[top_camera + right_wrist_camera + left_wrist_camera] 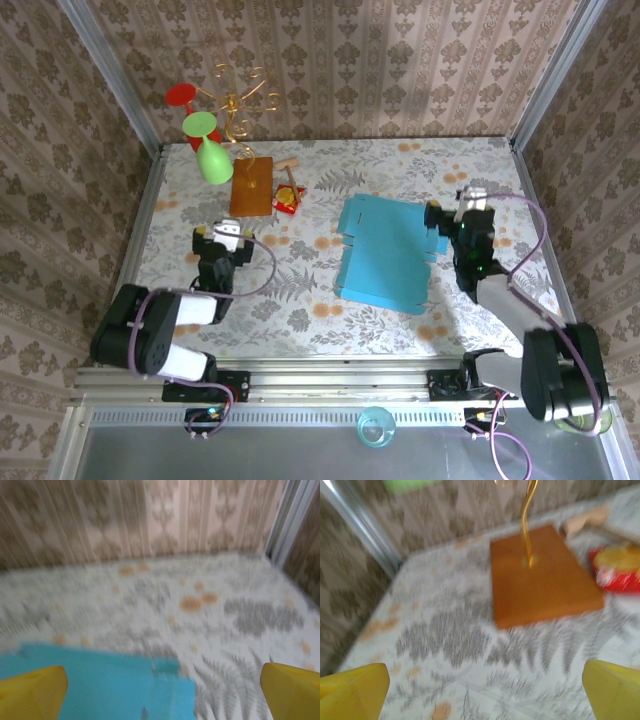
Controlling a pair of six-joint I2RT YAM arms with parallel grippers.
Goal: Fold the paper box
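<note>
The paper box (385, 255) lies as a flat light-blue cut sheet on the patterned tabletop, right of centre. My right gripper (452, 208) is at the sheet's right edge, open. In the right wrist view its yellow fingertips (292, 692) stand wide apart at the bottom corners, with a corner of the paper box (100, 685) under and between them; the right gripper (161, 695) holds nothing. My left gripper (222, 232) is open over bare table, well left of the sheet. In the left wrist view the left gripper (482, 695) is empty, its yellow fingertips (352, 692) wide apart.
An orange-brown wooden board (250, 185) with a gold wire stand stands at the back left and shows ahead of the left gripper (542, 577). A green glass (212, 160) and a red one (182, 95) hang by it. A red snack packet (288, 200) lies beside the board. Walls close three sides.
</note>
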